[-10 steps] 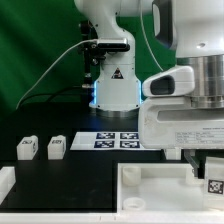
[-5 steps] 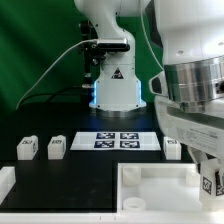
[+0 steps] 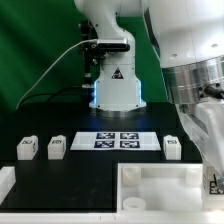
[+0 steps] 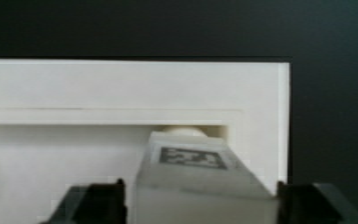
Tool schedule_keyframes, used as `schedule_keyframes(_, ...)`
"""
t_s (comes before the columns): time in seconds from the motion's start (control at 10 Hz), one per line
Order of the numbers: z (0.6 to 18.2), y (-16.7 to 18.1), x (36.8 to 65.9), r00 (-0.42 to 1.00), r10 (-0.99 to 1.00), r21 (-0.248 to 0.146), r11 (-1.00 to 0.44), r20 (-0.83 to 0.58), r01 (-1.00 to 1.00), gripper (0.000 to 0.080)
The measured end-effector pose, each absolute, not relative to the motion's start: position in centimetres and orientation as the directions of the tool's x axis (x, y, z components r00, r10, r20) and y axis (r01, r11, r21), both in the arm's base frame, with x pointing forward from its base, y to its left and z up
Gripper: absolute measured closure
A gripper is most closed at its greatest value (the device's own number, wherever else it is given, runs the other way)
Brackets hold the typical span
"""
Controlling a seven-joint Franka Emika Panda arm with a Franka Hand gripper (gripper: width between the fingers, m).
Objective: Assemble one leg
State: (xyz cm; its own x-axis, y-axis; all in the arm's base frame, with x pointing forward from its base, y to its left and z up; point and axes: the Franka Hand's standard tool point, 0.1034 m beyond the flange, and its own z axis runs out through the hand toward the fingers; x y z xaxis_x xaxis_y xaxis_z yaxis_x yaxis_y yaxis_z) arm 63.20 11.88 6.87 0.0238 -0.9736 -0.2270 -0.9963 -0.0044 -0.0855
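We see the gripper (image 4: 197, 205) clamped on a leg (image 4: 197, 172), fingers (image 4: 98, 205) on either side of it, tag face showing. It sits right over the near right corner of the white tray-like piece (image 4: 87, 90). In the exterior view that's at the right, near edge (image 3: 213, 183), over the tray (image 3: 150, 185). Marker board (image 3: 115, 140) lies farther back; two spare legs (image 3: 27, 148) (image 3: 56, 147) sit left, another (image 3: 172, 147) right.

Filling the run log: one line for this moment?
tool: shut on leg | over tabletop | three legs loose on table
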Motion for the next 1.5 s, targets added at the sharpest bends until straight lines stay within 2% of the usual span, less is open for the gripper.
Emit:
schedule_keyframes(0.1, 6.86, 11.9, 63.2, 0.082, -0.972, -0.098, -0.061, -0.222, -0.993, 0.0277)
schedule_keyframes(0.2, 6.85, 11.97, 63.14, 0.19, -0.959, -0.12, -0.168, -0.208, -0.978, 0.0181)
schedule_keyframes(0.3, 6.92, 11.99, 63.15, 0.315, -0.93, -0.146, -0.291, -0.19, -0.946, 0.0181)
schedule_keyframes(0.4, 6.97, 12.08, 62.84, 0.566, -0.813, -0.161, -0.546, -0.136, -0.822, 0.0154)
schedule_keyframes(0.5, 7.0, 12.17, 62.85, 0.703, -0.705, -0.168, -0.685, -0.095, -0.709, 0.0154)
schedule_keyframes(0.7, 6.92, 11.8, 62.9, 0.864, -0.501, -0.179, -0.847, -0.043, -0.5, 0.015)
schedule_keyframes(0.9, 6.9, 11.64, 62.91, 0.939, -0.345, -0.179, -0.923, -0.01, -0.341, 0.015)
schedule_keyframes(1.0, 6.88, 11.46, 62.93, 0.977, -0.212, -0.173, -0.963, 0.017, -0.206, 0.0241)
schedule_keyframes(1.1, 6.88, 11.58, 62.92, 0.957, -0.29, -0.179, -0.942, 0.002, -0.285, 0.0241)
schedule_keyframes(1.2, 6.87, 11.53, 62.92, 0.959, -0.285, -0.177, -0.944, 0.003, -0.28, 0.046)
schedule_keyframes(1.3, 6.88, 11.54, 62.93, 0.943, -0.332, -0.177, -0.928, -0.006, -0.328, 0.0505)
schedule_keyframes(1.5, 6.9, 11.6, 62.96, 0.837, -0.544, -0.177, -0.82, -0.049, -0.544, 0.0505)
